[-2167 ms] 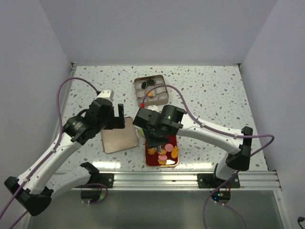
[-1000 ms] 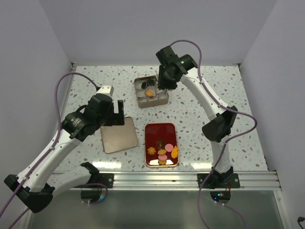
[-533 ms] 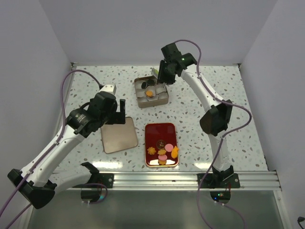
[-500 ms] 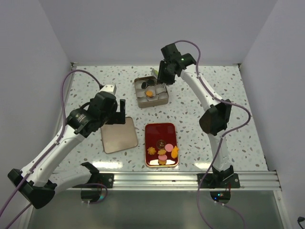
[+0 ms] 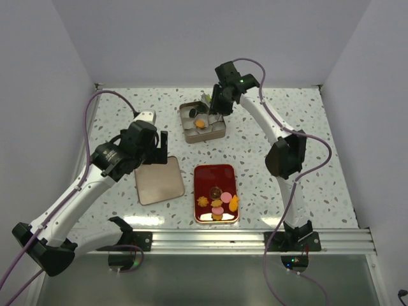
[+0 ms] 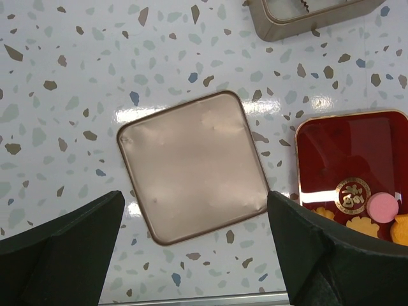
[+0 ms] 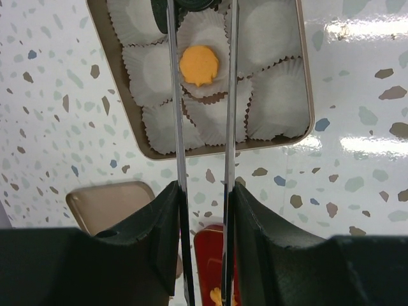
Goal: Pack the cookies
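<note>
Several cookies (image 5: 220, 204) in pink and orange lie at the near end of the red tray (image 5: 213, 178). An orange cookie (image 7: 199, 65) sits in a paper cup inside the square tin (image 7: 306, 95), with dark ones (image 5: 192, 114) beside it. My right gripper (image 7: 204, 191) is shut on the metal tongs (image 7: 180, 159), whose two blades reach over the tin (image 5: 185, 124). A dark cookie (image 7: 191, 3) shows between the tong tips at the frame's top edge; whether it is pinched I cannot tell. My left gripper (image 6: 194, 197) hangs open above the tin lid (image 6: 194, 166).
The flat lid (image 5: 159, 180) lies left of the red tray (image 6: 331, 153). White paper cups (image 7: 268, 115) fill the tin. A metal rail (image 5: 255, 239) runs along the near table edge. Walls close in the left, right and back sides.
My right arm has carried the tongs from the red tray to the tin and over the last second edged slightly left over it. The left arm drifted a little away from me.
</note>
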Controlling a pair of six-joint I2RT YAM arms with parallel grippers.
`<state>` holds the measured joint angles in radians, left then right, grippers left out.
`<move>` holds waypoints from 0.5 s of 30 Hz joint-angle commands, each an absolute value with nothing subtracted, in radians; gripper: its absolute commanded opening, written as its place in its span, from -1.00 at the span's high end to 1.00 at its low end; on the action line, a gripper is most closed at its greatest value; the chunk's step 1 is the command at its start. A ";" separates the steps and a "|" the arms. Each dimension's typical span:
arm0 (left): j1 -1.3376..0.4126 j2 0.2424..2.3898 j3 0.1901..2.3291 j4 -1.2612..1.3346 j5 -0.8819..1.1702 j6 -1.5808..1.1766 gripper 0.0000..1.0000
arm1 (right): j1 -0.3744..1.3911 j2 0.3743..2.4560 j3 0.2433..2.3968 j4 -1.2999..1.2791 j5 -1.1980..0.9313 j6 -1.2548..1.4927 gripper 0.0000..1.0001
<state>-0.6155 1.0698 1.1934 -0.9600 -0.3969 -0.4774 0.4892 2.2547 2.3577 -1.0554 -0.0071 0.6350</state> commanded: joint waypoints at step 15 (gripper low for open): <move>-0.615 1.088 1.226 -0.940 -0.411 -0.460 -1.00 | 0.469 2.126 2.233 -1.019 0.087 0.638 0.33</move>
<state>-0.6155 1.0920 1.1934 -0.9592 -0.3977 -0.4755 0.4835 2.2169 2.2318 -1.0336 0.0368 0.6289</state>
